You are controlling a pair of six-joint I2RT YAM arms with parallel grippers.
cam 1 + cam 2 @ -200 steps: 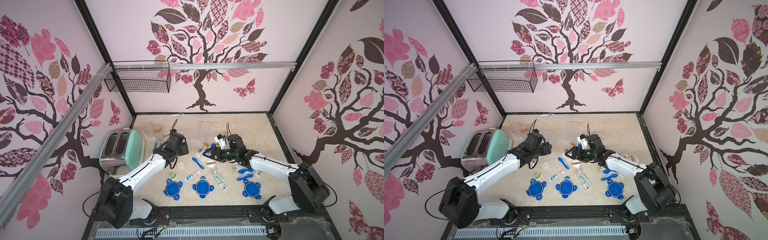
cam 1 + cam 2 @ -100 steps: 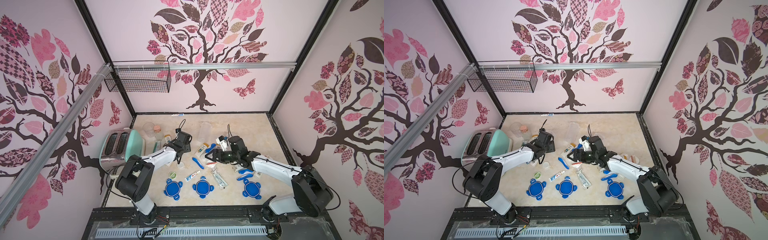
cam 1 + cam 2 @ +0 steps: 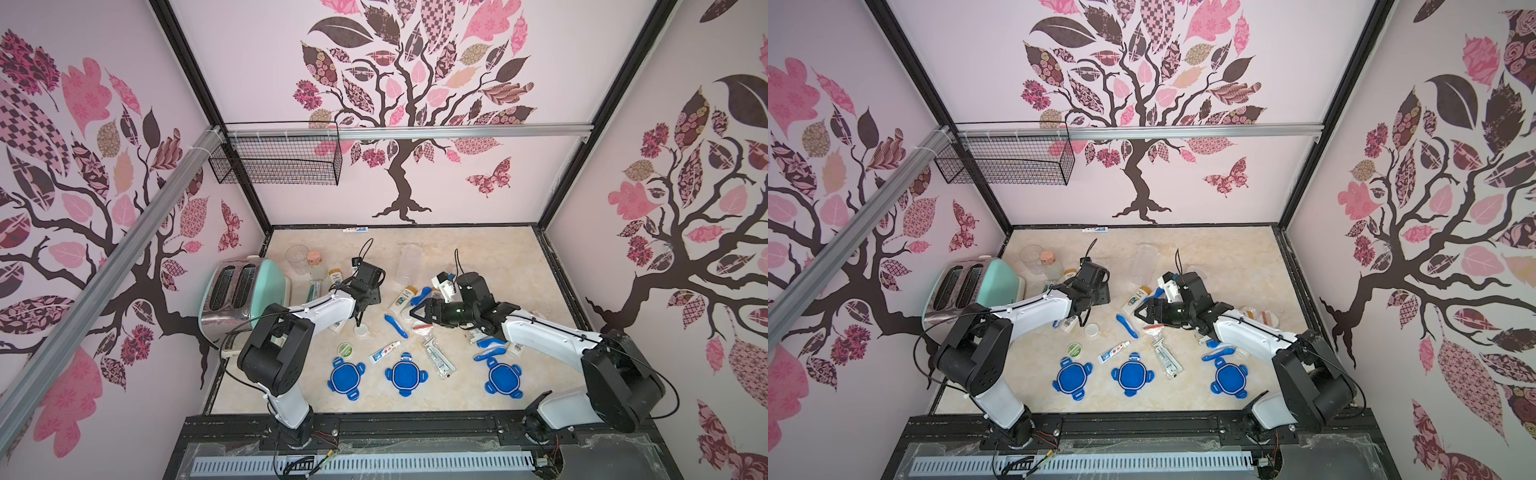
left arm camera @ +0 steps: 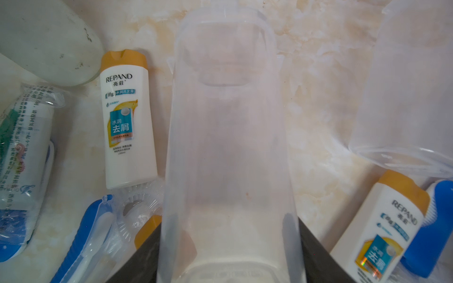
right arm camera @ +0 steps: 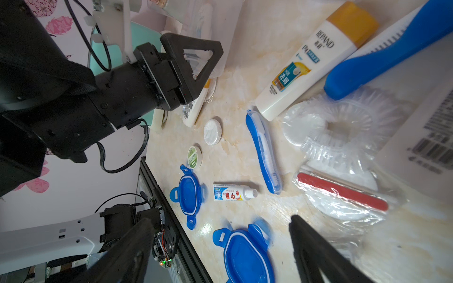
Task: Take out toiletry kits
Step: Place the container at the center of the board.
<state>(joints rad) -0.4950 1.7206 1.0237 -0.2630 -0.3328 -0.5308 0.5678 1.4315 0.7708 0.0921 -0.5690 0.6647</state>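
Toiletry kit items lie loose on the table: a white bottle with a yellow cap (image 3: pixel 405 297), a blue toothbrush (image 3: pixel 395 325), a toothpaste tube (image 3: pixel 384 352), a green-topped tub (image 3: pixel 345 349), a white tub (image 3: pixel 361 330) and a clear-wrapped packet (image 3: pixel 438 359). My left gripper (image 3: pixel 368 282) is shut on an empty clear canister (image 4: pixel 228 147), with a dark finger on each side of it. Another bottle (image 4: pixel 127 122) lies beside that canister. My right gripper (image 3: pixel 415 312) stands open with nothing between its fingers, above a wrapped red file (image 5: pixel 343 193) and a blue lid (image 5: pixel 247 254).
A mint toaster (image 3: pixel 245 291) stands at the left. Three blue clip lids (image 3: pixel 346 377) (image 3: pixel 405 374) (image 3: pixel 503 377) lie near the front edge. A second clear canister (image 3: pixel 409 259) lies at the back, and a third (image 3: pixel 297 258) stands by a cork jar (image 3: pixel 316 264). A wire basket (image 3: pixel 278 160) hangs on the wall.
My left gripper has shifted a little to the right and toward the back, and its arm has folded in near its base. My right gripper has barely moved.
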